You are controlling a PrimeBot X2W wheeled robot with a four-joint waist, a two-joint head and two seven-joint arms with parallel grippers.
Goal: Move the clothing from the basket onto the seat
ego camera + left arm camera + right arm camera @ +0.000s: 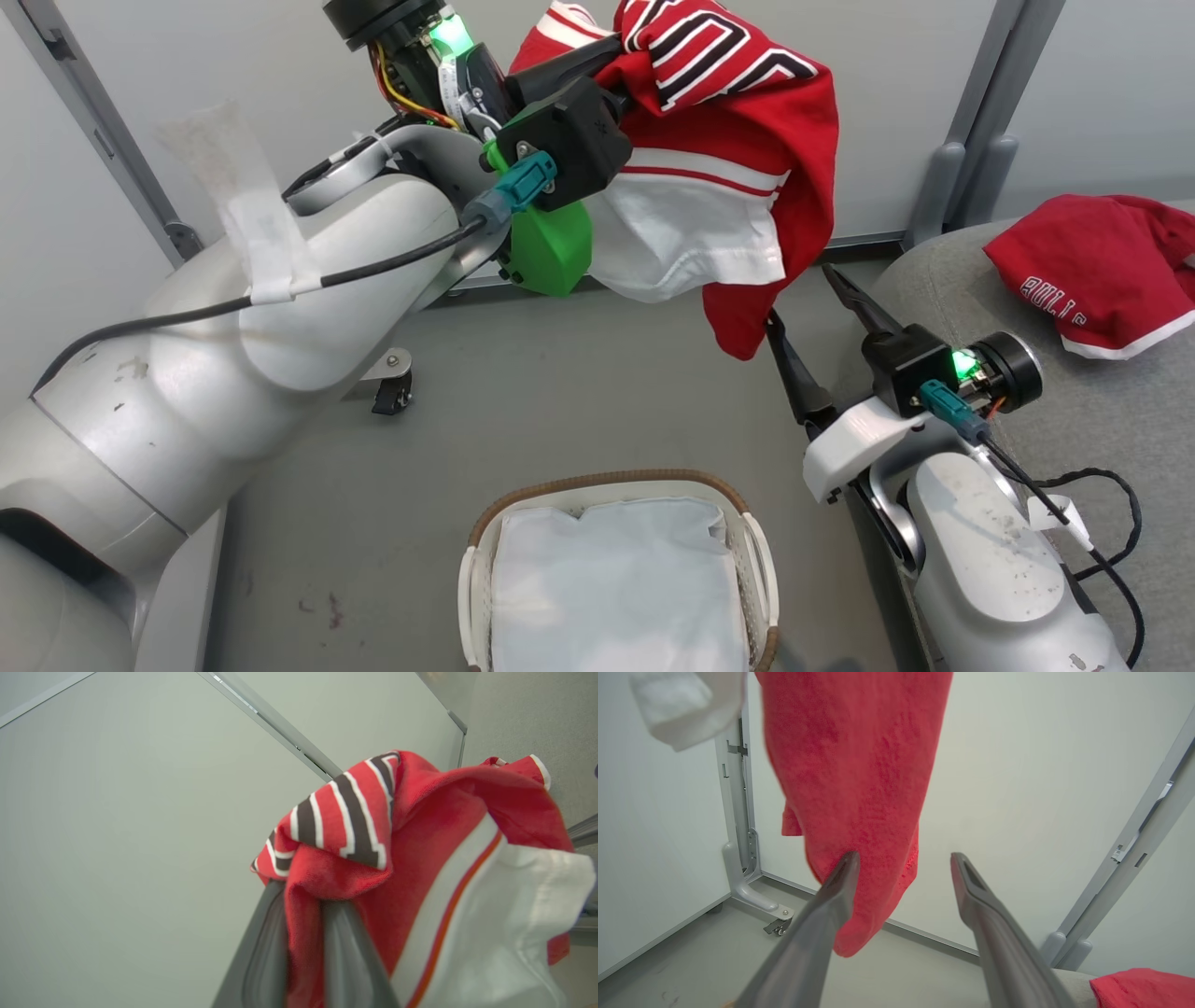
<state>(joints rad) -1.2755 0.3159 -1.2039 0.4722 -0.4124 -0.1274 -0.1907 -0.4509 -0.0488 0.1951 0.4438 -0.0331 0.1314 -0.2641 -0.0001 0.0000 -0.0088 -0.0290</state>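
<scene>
The hanging red clothing (747, 187) blocked the way just ahead of our right hand (798, 294). We had bare room on the seat (1102, 411) beside the other red clothing (1102, 271) lying there.

Probably a lab: white partition panels (1017, 788) on castered frames (752, 896).

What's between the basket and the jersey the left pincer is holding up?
Bare grey floor, in the head view, between the basket and the jersey hanging from the left pincer.

Left jaws pinch a red garment (747, 140) high beyond the basket (579, 481); right jaws gape under its hem; a second garment (1102, 266) lies on the seat (1111, 429).
</scene>
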